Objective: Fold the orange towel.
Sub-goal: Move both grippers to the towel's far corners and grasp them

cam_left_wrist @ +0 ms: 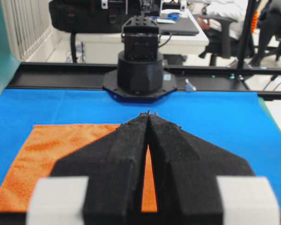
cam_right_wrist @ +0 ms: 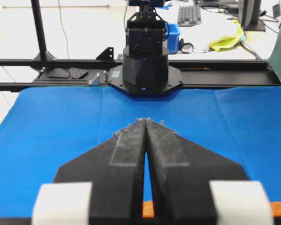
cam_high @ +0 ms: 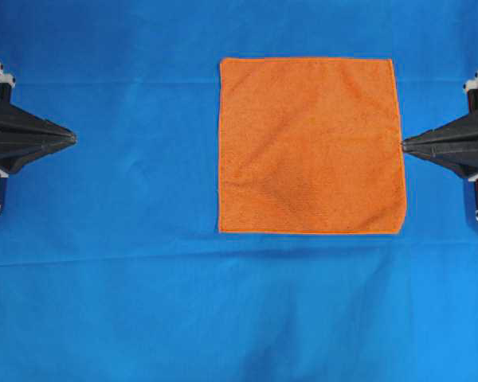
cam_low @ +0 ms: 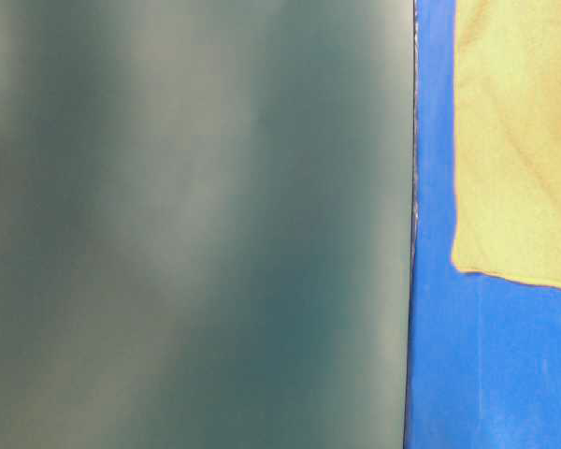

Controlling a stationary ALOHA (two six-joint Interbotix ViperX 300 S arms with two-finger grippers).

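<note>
On the blue table cloth point(cam_high: 111, 278), right of centre in the overhead view, the orange towel point(cam_high: 311, 146) lies spread flat as a full square, unfolded, hems straight and corners out. The left gripper point(cam_high: 73, 138) sits at the left edge of the cloth, well apart from the towel, its black fingers point(cam_left_wrist: 126, 140) pressed together at the tips and holding nothing. The right gripper point(cam_high: 405, 146) points in from the right edge; its tip stands right at the towel's right hem at mid-height, though actual contact cannot be determined. Its fingers point(cam_right_wrist: 131, 145) are likewise closed tip to tip, with no cloth between them. From the right wrist view a strip of orange shows beneath the fingers. The left wrist view shows the towel lying ahead and to the left, with the opposite arm's base point(cam_left_wrist: 140, 70) beyond. The table-level view is mostly blocked by a blurred grey-green surface point(cam_low: 196, 224); a towel corner shows at right.
</note>
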